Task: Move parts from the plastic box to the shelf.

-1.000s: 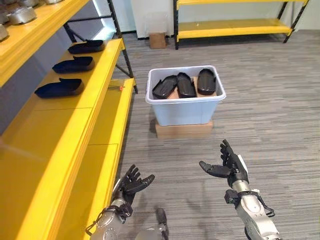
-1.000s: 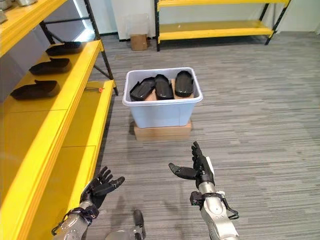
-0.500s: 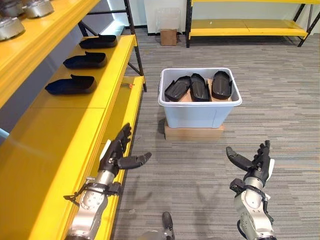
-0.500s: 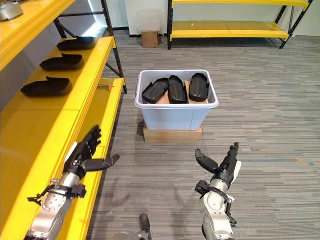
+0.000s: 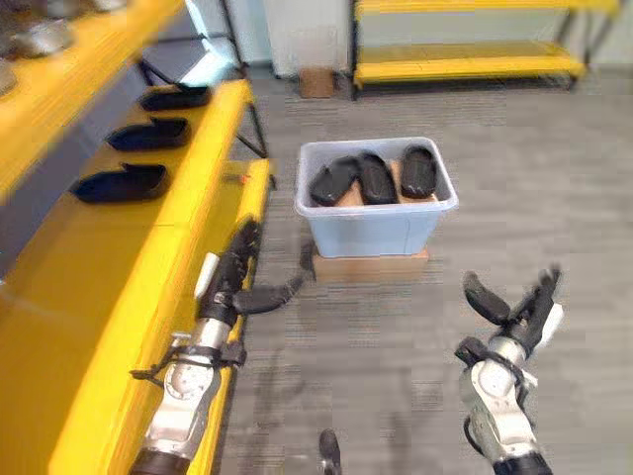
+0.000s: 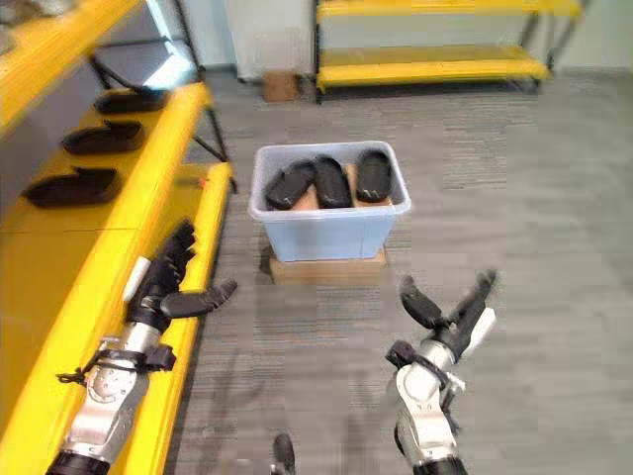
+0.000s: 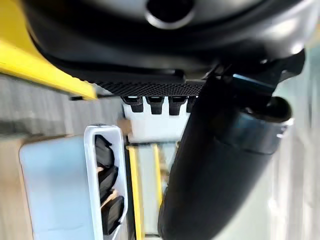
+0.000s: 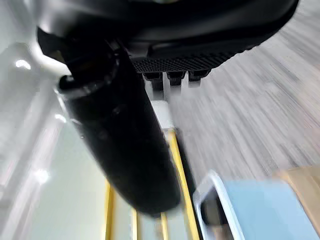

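While both my arms reach forward over the grey floor (image 5: 554,218), my left hand (image 5: 235,280) hangs beside the edge of the yellow shelf (image 5: 148,257), fingers straight and thumb spread wide, holding nothing. My right hand (image 5: 519,309) is raised on the other side, likewise spread and empty. Beyond them, between the two, the plastic box (image 5: 376,216) sits on a flat cardboard base (image 5: 371,265), with three black parts (image 5: 374,178) lying side by side inside it. Farther along the shelf, three more black parts (image 5: 121,183) lie in a row, apart from one another.
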